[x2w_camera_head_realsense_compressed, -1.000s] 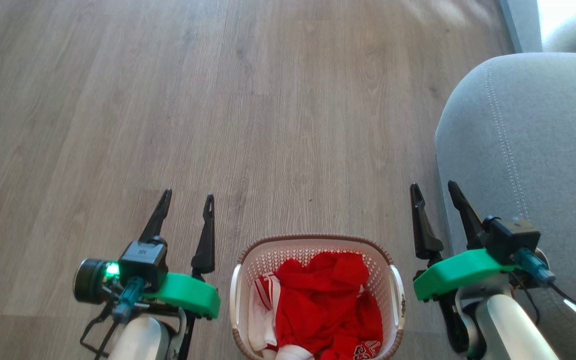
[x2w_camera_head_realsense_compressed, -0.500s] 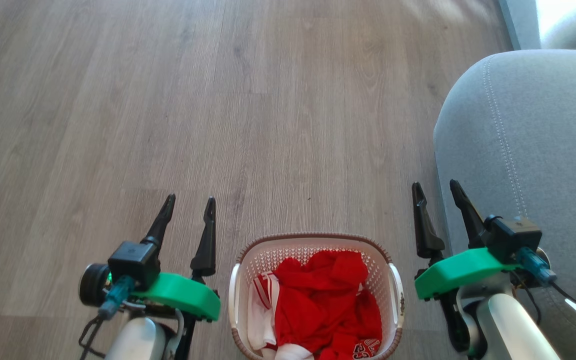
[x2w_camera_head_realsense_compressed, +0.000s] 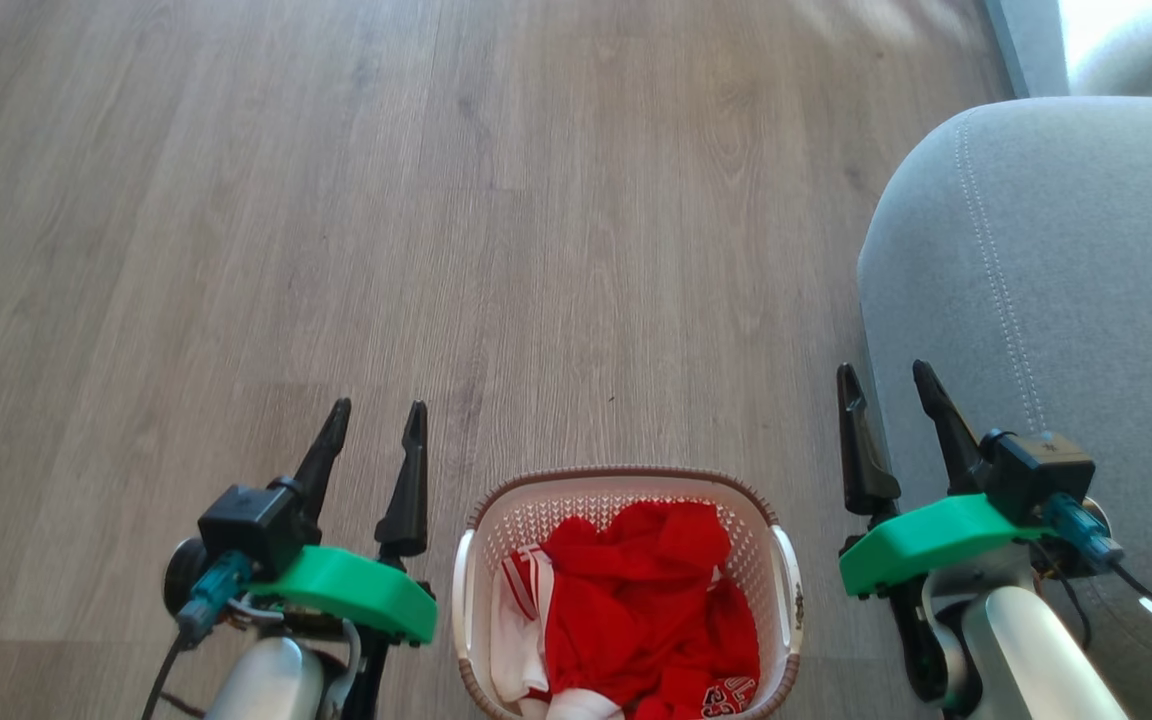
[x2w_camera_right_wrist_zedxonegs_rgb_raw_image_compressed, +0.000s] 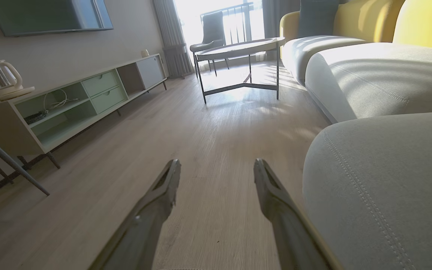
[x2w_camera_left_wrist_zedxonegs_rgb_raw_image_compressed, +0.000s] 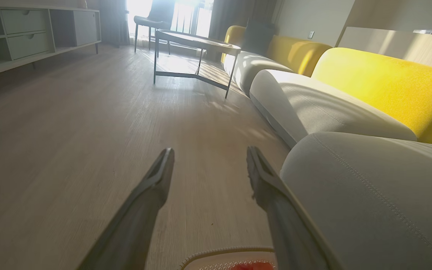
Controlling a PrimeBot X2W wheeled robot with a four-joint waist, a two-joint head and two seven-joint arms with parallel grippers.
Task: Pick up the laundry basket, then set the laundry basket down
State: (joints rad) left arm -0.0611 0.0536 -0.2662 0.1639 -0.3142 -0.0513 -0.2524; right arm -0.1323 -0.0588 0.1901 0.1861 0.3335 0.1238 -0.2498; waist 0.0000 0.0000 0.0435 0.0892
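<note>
- Laundry basket [x2w_camera_head_realsense_compressed: 626, 473] sits on the wood floor [x2w_camera_head_realsense_compressed: 436, 200], directly before the robot. It is loaded with red and white clothes [x2w_camera_head_realsense_compressed: 656, 600] and nothing touches it.
- Left claw [x2w_camera_head_realsense_compressed: 378, 407] hangs just beside the basket's left handle [x2w_camera_head_realsense_compressed: 461, 590]. Its fingers are spread and empty, pointing away from the robot.
- Right claw [x2w_camera_head_realsense_compressed: 884, 368] hangs off the basket's right handle [x2w_camera_head_realsense_compressed: 788, 590], likewise released and empty. The grey sofa [x2w_camera_head_realsense_compressed: 1056, 300] is close on its far side.
- Step in hand, as judged: the withdrawal after the set-down. The basket is bracketed but no longer gripped.
- Next move likely calls for both claws to draw back from the two handles and close empty, leaving the load on the floor. The right arm has little room against the sofa.
- Versus one second ago: the left claw sits lower beside the basket and its wrist has rolled, so the green light no longer shows.
- The right claw has edged slightly outward from the basket.
- The scene drifts a little left, which is camera movement. The basket itself appears unmoved.
</note>
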